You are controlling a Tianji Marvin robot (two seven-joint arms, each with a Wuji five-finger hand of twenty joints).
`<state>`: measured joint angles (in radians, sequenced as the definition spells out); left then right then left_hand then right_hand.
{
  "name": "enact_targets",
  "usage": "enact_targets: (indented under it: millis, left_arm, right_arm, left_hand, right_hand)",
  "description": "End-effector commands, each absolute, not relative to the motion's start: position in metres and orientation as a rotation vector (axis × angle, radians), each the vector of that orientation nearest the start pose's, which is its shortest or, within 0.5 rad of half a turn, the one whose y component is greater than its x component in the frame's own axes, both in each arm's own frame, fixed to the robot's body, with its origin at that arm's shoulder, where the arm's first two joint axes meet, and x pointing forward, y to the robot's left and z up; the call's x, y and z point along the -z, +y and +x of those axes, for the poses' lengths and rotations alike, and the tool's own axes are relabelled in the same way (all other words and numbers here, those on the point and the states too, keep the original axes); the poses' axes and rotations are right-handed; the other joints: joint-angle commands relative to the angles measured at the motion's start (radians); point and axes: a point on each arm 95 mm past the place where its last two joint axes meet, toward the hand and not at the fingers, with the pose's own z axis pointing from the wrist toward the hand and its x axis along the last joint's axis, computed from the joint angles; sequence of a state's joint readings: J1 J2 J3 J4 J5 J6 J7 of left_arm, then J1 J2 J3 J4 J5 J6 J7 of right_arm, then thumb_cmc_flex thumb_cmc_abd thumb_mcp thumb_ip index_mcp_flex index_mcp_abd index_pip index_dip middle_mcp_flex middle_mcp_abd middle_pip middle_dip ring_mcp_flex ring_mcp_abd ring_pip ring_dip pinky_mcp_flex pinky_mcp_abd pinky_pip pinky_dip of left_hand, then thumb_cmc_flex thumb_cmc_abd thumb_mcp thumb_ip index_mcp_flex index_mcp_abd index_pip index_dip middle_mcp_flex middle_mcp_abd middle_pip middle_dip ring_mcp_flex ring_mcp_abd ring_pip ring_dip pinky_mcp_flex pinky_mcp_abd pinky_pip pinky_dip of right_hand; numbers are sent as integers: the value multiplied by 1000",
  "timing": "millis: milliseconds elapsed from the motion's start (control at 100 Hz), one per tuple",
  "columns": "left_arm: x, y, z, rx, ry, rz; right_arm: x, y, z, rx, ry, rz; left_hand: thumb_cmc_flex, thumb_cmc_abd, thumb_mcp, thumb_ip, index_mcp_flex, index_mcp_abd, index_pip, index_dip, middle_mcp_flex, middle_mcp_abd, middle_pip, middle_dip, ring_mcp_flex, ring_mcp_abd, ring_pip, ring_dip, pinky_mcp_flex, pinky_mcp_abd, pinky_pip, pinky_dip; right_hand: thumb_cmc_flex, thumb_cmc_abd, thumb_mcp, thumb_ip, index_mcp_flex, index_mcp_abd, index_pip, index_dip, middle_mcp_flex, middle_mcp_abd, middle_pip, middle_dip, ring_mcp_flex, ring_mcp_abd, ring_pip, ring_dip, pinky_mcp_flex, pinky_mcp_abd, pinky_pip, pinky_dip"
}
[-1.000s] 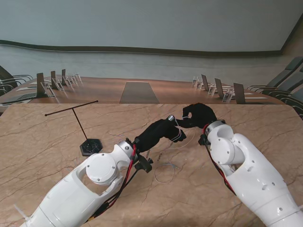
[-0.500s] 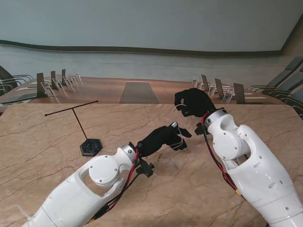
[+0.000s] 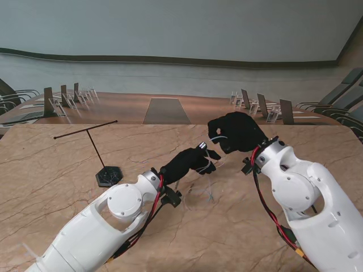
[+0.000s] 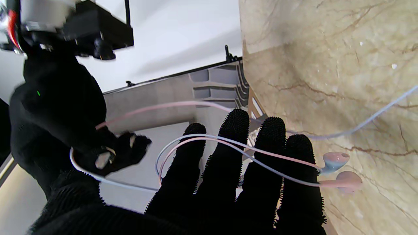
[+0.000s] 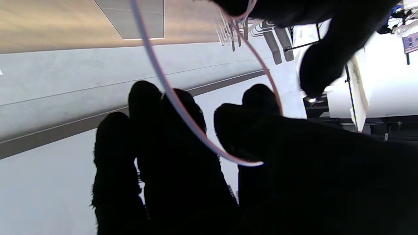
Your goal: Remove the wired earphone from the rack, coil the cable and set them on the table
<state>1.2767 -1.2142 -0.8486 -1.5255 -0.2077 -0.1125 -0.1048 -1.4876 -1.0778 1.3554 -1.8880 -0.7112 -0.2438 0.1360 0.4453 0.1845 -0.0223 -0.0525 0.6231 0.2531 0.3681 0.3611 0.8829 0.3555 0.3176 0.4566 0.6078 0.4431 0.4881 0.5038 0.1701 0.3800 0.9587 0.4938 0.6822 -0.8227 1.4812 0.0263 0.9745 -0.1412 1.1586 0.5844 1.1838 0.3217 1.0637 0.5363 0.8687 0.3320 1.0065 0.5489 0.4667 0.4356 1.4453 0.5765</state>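
Left robot hand (image 3: 190,161) has earphone cable (image 4: 228,143) looped over its fingers (image 4: 225,156), earbuds (image 4: 339,169) dangling; right robot hand (image 3: 235,131) at 1 o'clock pinches same cable; rack (image 3: 96,150) bare.

Pink-blue earphone (image 4: 339,169); black rack (image 3: 96,150); beige veined marble table (image 3: 45,164).

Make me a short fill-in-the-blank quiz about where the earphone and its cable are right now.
1. The thin black T-shaped rack now holds ____.
2. Cable loops lie across the fingers of the ____ robot hand.
3. The two pink earbuds hang beside that hand over the ____ table.

Answers: nothing; left; marble
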Motion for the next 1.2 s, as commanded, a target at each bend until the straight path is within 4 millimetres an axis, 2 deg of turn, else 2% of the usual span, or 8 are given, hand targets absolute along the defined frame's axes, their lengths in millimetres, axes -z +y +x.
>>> enact_targets:
  millis: [0,70,180,380,600,870,1190]
  left_arm:
    - [283,-156,417,2494,1203,-2147]
    - [282,-154,419,2493,1192,-2134]
    - [280,-153,421,2492,1194,-2121]
    - [275,-156,427,2510,1190,-2094]
    - [263,-152,435,2553,1158,-2034]
    - [246,-145,439,2615,1114,-1952]
    - [239,-144,437,2643,1112,-1920]
  right_arm:
    - [171,18,400,-1986,1429,975]
    - [171,17,396,-1980,1447,968]
    - [173,21,391,-1994,1479,997]
    - [179,31,381,-1999,1543,1038]
    - [195,37,371,-1954,1598,1115]
    - [227,44,363,-1884,1618,1264]
    - [267,53,364,-1790,1630,1435]
  left_hand:
    - [-29,7,-16,5,-10,-3,-29,-10,-4,11,4,8,-6,27,18,15,-9,12,28,18]
    - [-29,7,-16,5,-12,-3,-32,-10,-1,10,7,13,-4,27,25,21,-9,14,39,25]
    - [-28,6,-16,5,-22,-4,-44,-14,-16,6,-5,12,-23,19,13,18,-22,1,29,20]
    - [-23,3,-15,4,-68,-17,-75,-28,-66,-9,-37,0,-70,-4,-21,6,-54,-28,-17,-1]
    - [-19,-1,-15,4,-84,-23,-83,-37,-96,-20,-64,-15,-98,-21,-55,-9,-68,-49,-56,-23]
    - [-14,-2,-15,4,-97,-39,-82,-41,-109,-30,-84,-31,-108,-39,-78,-23,-74,-62,-79,-37]
    - [-8,-3,-15,4,-106,-52,-73,-39,-108,-33,-84,-35,-107,-45,-82,-27,-70,-72,-89,-44]
  right_hand:
    - [-79,-6,67,-60,35,36,114,53,15,119,43,35,63,7,70,28,17,-45,95,35]
    - [-90,10,55,-52,21,19,115,63,20,115,71,54,78,3,94,38,33,-48,115,46]
    - [-81,20,42,-50,10,32,118,59,21,125,86,66,83,13,109,44,35,-36,129,56]
    - [-75,-22,70,-55,30,49,128,30,61,135,92,70,129,32,124,43,77,3,145,70]
    - [-64,-49,89,-64,43,71,130,12,80,141,78,71,143,47,118,37,91,28,138,72]
    - [-51,-70,89,-60,55,89,127,-5,90,146,62,69,148,56,108,31,94,44,131,73]
    - [-43,-71,89,-72,54,93,125,-13,77,145,29,56,124,57,83,21,74,45,109,69]
